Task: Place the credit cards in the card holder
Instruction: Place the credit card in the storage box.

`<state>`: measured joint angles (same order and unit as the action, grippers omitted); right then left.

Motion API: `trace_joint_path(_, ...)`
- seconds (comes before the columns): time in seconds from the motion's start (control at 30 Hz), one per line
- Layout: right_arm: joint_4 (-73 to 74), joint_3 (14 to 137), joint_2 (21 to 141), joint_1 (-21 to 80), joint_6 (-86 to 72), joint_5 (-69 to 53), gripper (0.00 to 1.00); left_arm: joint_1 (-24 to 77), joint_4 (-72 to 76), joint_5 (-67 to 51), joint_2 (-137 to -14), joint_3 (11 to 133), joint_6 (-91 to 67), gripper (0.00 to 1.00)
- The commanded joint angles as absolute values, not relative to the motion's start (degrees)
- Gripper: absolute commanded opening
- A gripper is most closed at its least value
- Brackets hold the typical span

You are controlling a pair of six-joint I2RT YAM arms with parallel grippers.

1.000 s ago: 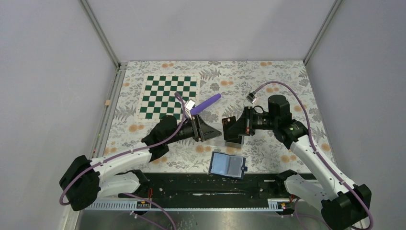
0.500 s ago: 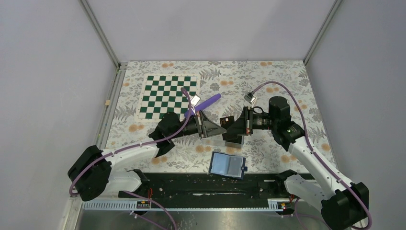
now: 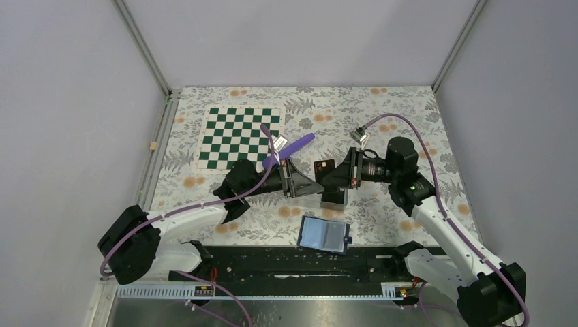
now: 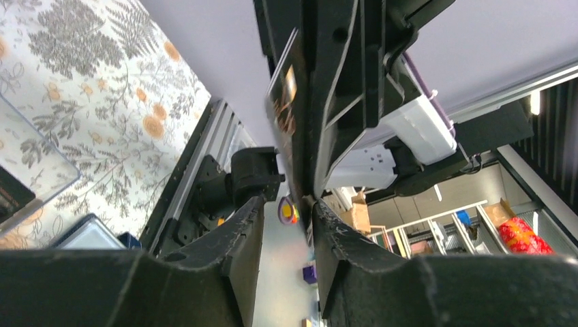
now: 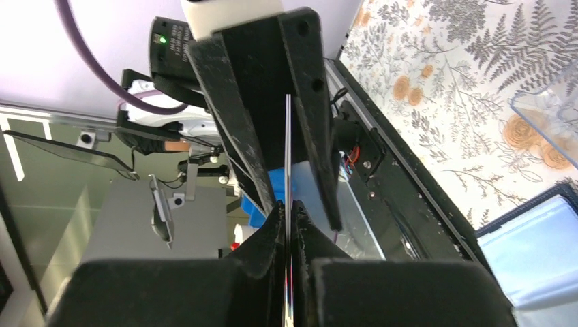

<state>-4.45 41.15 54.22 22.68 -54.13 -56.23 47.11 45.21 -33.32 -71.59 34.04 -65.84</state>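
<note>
Black plastic fingers (image 5: 255, 252) of the right gripper (image 3: 328, 178) are pressed against both faces of a dark card (image 3: 325, 165), which is held clear of the floral cloth (image 3: 422, 129). In the right wrist view the card is seen edge-on, pinched tight between them. The left gripper (image 3: 315, 185) is pointed straight at it from 9 o'clock, tip to tip. Its jaws are parted, with a clear gap between them. In the left wrist view the card's near edge is seen at the mouth of that gap, close to one finger. Whether it is touched there cannot be told. From the right wrist, the left fingers are seen spread to either side of the card's far edge. The holder (image 3: 325, 234) is laid open on the cloth at 6 o'clock from the two grippers, near the table's front edge. Its pale blue-grey pockets are turned upward and its navy border shows round them. A clear tray (image 5: 545, 112) is set between the grippers and the holder, just under the right gripper. A green and white board (image 3: 238, 136) is spread at 10 o'clock from the grippers. A purple rod (image 3: 294, 145) is laid aslant at 11 o'clock, just beside the left wrist.
</note>
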Motion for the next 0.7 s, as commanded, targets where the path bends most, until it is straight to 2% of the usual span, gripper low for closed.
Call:
trace_joint_path(0.0,-14.12,40.81,53.72,23.12,-60.53,-55.33,0.00,48.17,42.54,-35.60,-69.55,35.60,-61.71,0.33)
trace_joint_path(0.13,-17.47,40.24,54.45,23.12,-63.08,-56.05,0.00,48.64,43.46,-35.20,-69.43,34.91,-61.98,0.25)
trace_joint_path(0.33,-17.40,39.53,54.59,23.12,-63.13,-56.95,0.00,48.68,45.08,-35.12,-70.41,36.10,-62.31,0.20)
trace_joint_path(0.4,-17.24,39.42,54.40,23.12,-63.11,-56.80,0.00,48.73,45.42,-35.59,-71.09,36.92,-62.36,0.11)
trace_joint_path(0.43,-17.13,39.40,54.35,23.12,-63.12,-56.78,0.00,48.85,45.64,-35.78,-71.43,37.18,-62.32,0.02)
trace_joint_path(0.53,-15.24,40.17,54.19,23.12,-61.91,-56.95,0.22,48.86,45.15,-35.35,-71.24,37.14,-61.72,0.00)
trace_joint_path(0.67,-2.07,44.50,52.89,23.04,-52.21,-54.13,0.65,48.96,37.86,-32.84,-67.74,36.57,-56.98,0.00)
